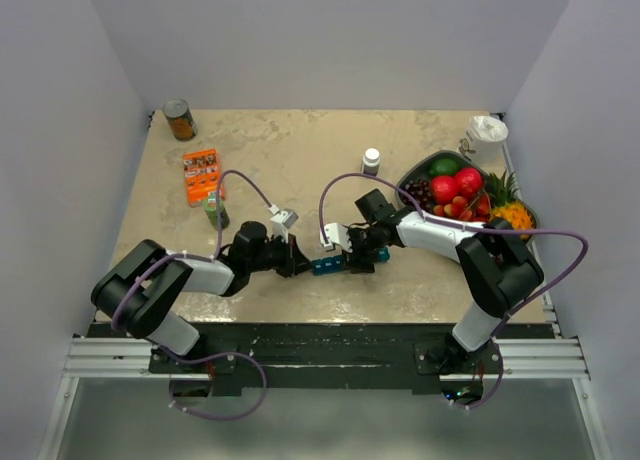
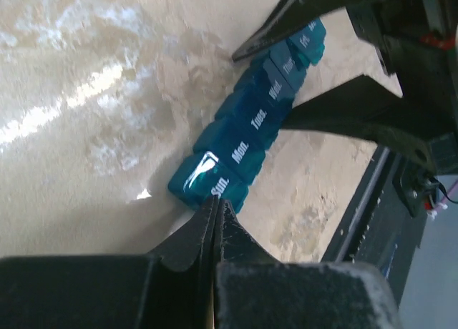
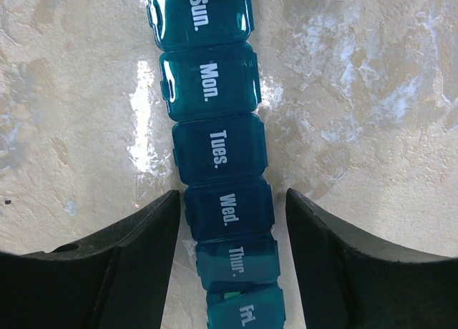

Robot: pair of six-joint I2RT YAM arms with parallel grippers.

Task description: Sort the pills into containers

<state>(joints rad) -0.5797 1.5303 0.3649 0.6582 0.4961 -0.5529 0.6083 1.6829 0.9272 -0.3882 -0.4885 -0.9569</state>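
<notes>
The containers are one teal-blue strip [image 1: 330, 265] of day-labelled lidded compartments, lying flat on the table between my arms. In the left wrist view the strip [image 2: 250, 129] runs away from me, and my left gripper [image 2: 217, 204] is shut with its tips at the "Sun." end. My left gripper [image 1: 298, 263] shows in the top view too. My right gripper [image 3: 232, 214] is open and straddles the strip [image 3: 215, 93] around "Wed." and "Thur.", with a gap on each side. It also shows from above [image 1: 358, 258]. A green bit [image 3: 230, 297] shows at the "Fri." lid. No loose pills show.
A white-capped bottle [image 1: 371, 160] stands behind the strip. A grey fruit tray [image 1: 418, 168] and a white cup [image 1: 487, 135] are at the right. An orange box [image 1: 201, 174], a small green bottle [image 1: 216, 211] and a brown tin can [image 1: 180, 119] are at the left.
</notes>
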